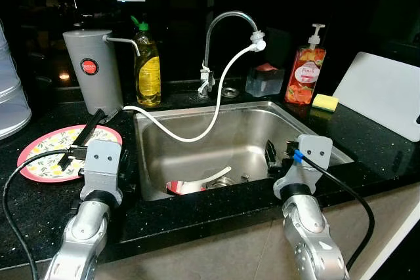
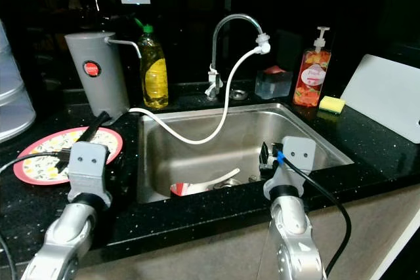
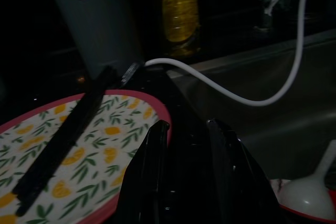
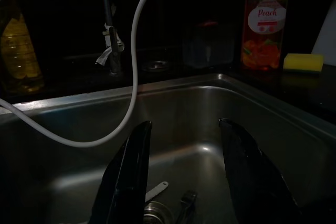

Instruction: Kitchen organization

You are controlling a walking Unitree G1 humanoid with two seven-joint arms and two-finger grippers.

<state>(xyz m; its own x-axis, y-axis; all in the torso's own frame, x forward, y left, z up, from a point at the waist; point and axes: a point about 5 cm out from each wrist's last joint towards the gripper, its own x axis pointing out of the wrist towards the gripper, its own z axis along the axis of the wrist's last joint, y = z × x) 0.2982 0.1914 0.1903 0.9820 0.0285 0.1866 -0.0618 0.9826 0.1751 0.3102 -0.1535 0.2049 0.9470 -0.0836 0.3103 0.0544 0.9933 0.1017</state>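
A round plate (image 1: 46,155) with a pink rim and lemon pattern lies on the black counter left of the steel sink (image 1: 243,111). A long black utensil (image 1: 84,136) rests across the plate. In the sink's near left corner sits a red-rimmed bowl (image 1: 180,187) holding a white spoon (image 1: 213,176). Small metal cutlery (image 4: 157,188) lies by the drain. My left gripper (image 3: 186,124) hovers over the counter between plate and sink, open and holding nothing. Over the sink's near right edge, my right gripper (image 4: 184,124) stands open and holds nothing.
A white hose (image 1: 220,100) droops from the faucet (image 1: 226,21) into the sink. Behind stand a grey canister (image 1: 95,70), yellow dish soap (image 1: 147,67), a clear tub (image 1: 264,80), peach soap (image 1: 306,73) and a yellow sponge (image 1: 325,101). A white board (image 1: 384,93) leans at right.
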